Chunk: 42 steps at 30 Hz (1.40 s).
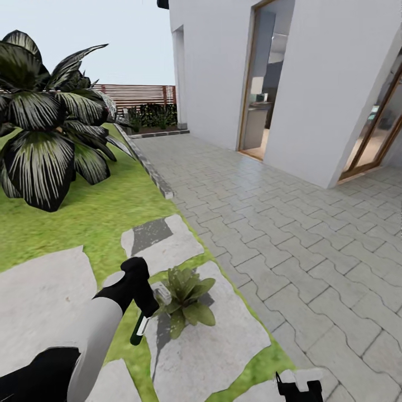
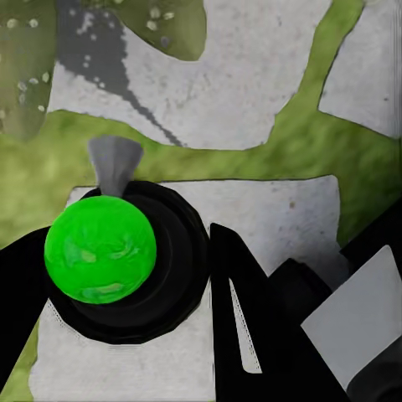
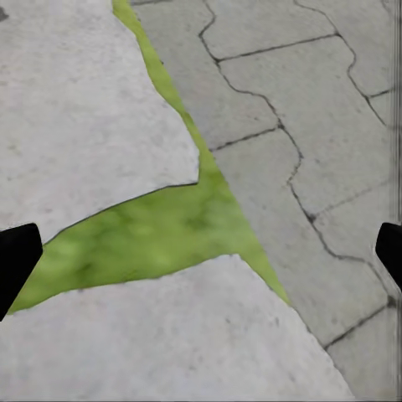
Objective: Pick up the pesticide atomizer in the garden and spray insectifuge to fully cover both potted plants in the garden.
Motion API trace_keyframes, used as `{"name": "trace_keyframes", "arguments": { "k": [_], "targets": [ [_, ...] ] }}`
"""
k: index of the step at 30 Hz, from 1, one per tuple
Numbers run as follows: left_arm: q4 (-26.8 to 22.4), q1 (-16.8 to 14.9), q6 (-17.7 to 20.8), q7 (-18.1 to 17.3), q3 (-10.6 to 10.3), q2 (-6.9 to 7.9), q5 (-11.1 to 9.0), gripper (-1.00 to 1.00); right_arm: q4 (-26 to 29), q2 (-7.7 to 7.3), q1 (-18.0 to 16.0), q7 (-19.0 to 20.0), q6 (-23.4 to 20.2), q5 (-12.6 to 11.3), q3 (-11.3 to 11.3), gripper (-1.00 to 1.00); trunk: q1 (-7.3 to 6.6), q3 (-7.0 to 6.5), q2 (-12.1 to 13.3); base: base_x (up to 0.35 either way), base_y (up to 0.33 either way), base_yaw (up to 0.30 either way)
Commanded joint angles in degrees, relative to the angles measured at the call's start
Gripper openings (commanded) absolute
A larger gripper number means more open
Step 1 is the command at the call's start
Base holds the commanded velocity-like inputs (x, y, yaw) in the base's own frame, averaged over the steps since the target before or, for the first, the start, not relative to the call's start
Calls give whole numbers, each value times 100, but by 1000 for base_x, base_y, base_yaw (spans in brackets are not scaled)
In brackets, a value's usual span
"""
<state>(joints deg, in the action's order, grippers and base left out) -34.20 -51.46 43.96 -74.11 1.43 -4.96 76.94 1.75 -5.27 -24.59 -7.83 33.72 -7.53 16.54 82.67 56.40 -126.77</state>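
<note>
In the head view, the left gripper reaches down over the garden's lawn and stepping stones, its jaws clamped around the pesticide atomizer. The bottle hangs tilted, its whitish nozzle head near the leaves of a potted plant and its dark green body slanting down and away toward the grass. The plant sits on a large grey stone, just beside the gripper. A big striped-leaf palm stands on the lawn further off to the left, and a brown slatted fence closes the far end. A paved path runs along the right beside a white house wall. The right gripper shows at the bottom edge, over the border of stone and paving.

In the left wrist view, the atomizer is seen end on: a bright green round base ringed in black, with a grey nozzle tip pointing away. A black finger presses against its side, so the jaws are closed on it. Beyond lie leaves dotted with white specks of insectifuge, over stone and grass.

In the right wrist view, two black fingertips sit at opposite edges, the jaws spread wide with nothing between them. Below are stepping stones, a strip of grass and paving.
</note>
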Motion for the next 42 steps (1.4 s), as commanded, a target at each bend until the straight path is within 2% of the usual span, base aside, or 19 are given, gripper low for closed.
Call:
{"name": "trace_keyframes", "arguments": {
  "k": [1, 6, 7, 9, 11, 13, 14, 17, 25, 32, 42],
  "targets": [
    [-8, -4, 59, -51, 15, -5, 53, -100, -1, 0, -2, -8, 11, -54, 51, 100, -1, 5, -2, 20, -267, 0],
    [-20, -62, 60, -70, 9, -13, 54, -100, 0, 0, -2, -8, 11, -50, 51, 100, -1, 5, -2, -119, -246, 0],
    [3, -184, 57, -178, 5, -7, 57, -100, 0, 0, -2, -8, 11, -49, 51, 100, -1, 5, -2, -179, -146, 0],
    [34, -562, 59, -743, -6, 27, 70, -100, 0, 0, -2, -8, 11, -48, 51, 100, -1, 5, -2, -58, -45, 0],
    [56, -693, 57, -970, -33, 12, 111, -100, 1, 0, -2, -8, 11, -47, 51, 100, -1, 5, -2, -17, -13, 0],
    [73, -717, 67, -1072, -222, 9, 391, -100, 1, 0, -2, -8, 11, -52, 51, 100, -1, 5, -2, -5, -4, 0],
    [77, -705, 74, -1097, -296, 11, 531, -100, 1, 0, -2, -8, 11, -53, 51, 100, -1, 5, -2, -1, -1, 6],
    [80, -683, 76, -1112, -360, 23, 620, -100, 1, 3, -2, -8, 11, -54, 58, 100, -1, 5, -2, 0, 0, 135],
    [80, -672, 137, -1114, -309, 47, 637, -100, 1, 4, -1, -12, 11, -55, 53, 100, -1, 5, -2, 0, 0, 237],
    [80, -672, 157, -1106, -334, 37, 645, -100, -8, -49, -1, -16, 12, -51, 45, 100, -1, 5, -2, 175, -117, 16],
    [89, -670, 157, -1106, -337, 30, 646, -100, 0, -22, -2, -16, 11, -56, 51, 100, -1, 5, -2, 229, -189, 17]
  ]
}}
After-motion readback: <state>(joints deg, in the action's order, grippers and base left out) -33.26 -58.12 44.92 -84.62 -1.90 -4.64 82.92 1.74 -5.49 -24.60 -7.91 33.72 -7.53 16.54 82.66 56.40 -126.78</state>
